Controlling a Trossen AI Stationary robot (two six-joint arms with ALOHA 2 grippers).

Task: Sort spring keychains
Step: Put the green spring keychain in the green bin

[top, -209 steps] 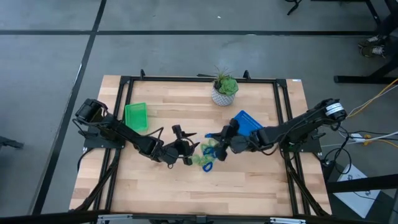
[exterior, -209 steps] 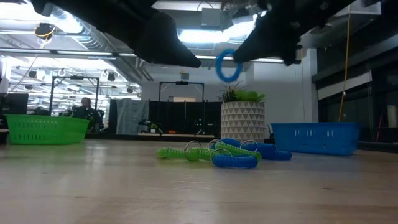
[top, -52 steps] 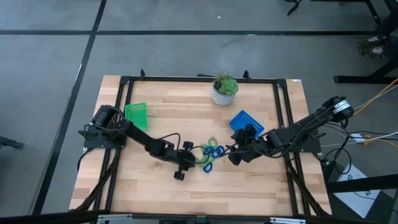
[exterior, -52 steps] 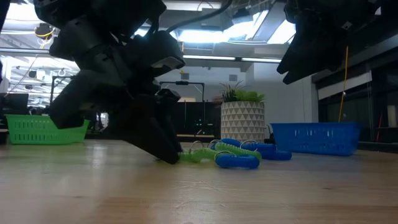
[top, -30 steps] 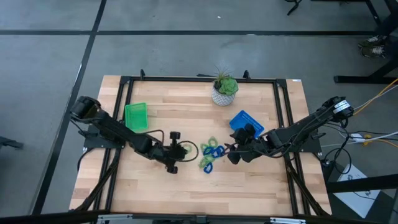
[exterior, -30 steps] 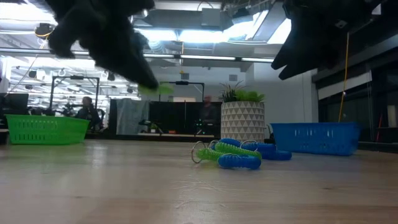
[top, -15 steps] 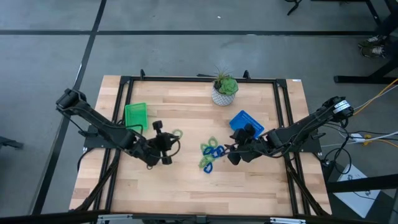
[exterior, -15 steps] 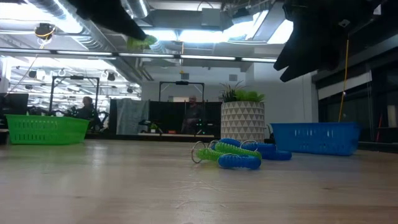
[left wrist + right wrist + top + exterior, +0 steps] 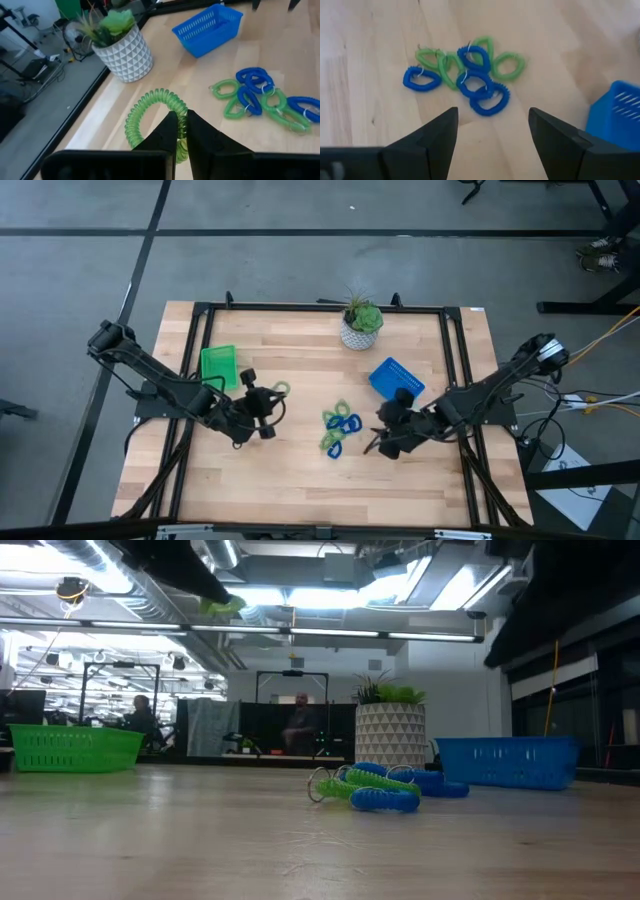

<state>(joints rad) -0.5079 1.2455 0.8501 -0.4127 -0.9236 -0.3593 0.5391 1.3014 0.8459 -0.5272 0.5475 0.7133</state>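
Left gripper point(image 9: 181, 131) pinches a green keychain point(image 9: 152, 113) aloft — right gripper point(image 9: 492, 134) gapes empty near the pile point(image 9: 340, 430)

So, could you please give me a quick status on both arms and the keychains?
Left gripper shut on green keychain, lifted near green tray. Right gripper open, right of the pile. Nothing blocking.

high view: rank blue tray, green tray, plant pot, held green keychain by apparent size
1. blue tray
2. green tray, close to the blue one, hard to separate
3. plant pot
4. green keychain in the left gripper
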